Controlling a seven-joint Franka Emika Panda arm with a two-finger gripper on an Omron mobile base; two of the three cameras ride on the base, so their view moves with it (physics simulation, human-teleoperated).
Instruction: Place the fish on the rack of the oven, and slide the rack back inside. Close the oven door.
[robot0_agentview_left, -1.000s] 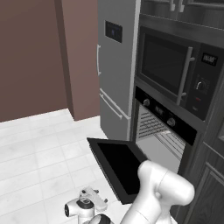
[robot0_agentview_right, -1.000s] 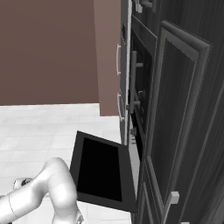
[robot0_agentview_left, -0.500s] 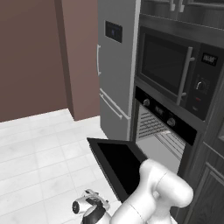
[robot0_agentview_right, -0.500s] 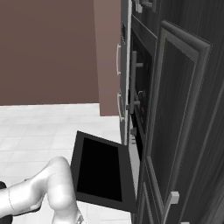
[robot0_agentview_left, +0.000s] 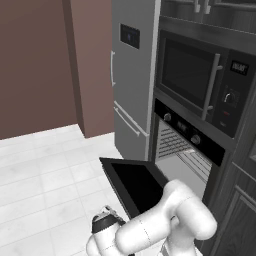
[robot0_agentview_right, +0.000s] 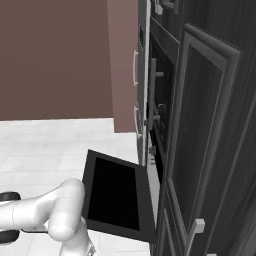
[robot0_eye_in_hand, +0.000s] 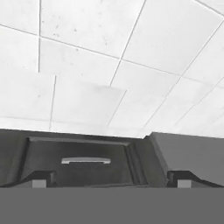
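Note:
The black oven (robot0_agentview_left: 186, 131), with round knobs on its control strip, stands under the microwave. Its oven door (robot0_agentview_left: 136, 184) hangs open, nearly level, with the dark glass facing up; the door (robot0_agentview_right: 116, 195) also juts out toward the floor in the right base view. Grey wire rack (robot0_agentview_left: 196, 162) bars lie inside the cavity. The fish is out of view. My arm bends low in front of the door, its hand (robot0_agentview_left: 106, 224) near the floor. My gripper (robot0_eye_in_hand: 111, 179) is open, fingertips (robot0_eye_in_hand: 40, 178) wide apart with nothing between them, looking at white tiles and a dark panel.
A black microwave (robot0_agentview_left: 200, 80) with a vertical bar handle sits above the oven. A grey fridge (robot0_agentview_left: 131, 75) stands left of it. Dark cabinet doors (robot0_agentview_right: 200, 145) line the right. White tiled floor (robot0_agentview_left: 45, 175) spreads out left of the door. A pale bar handle (robot0_eye_in_hand: 85, 160) crosses the dark panel.
The hand has turned over low beside the open door and the elbow has crept a little toward the door. The oven door has not moved.

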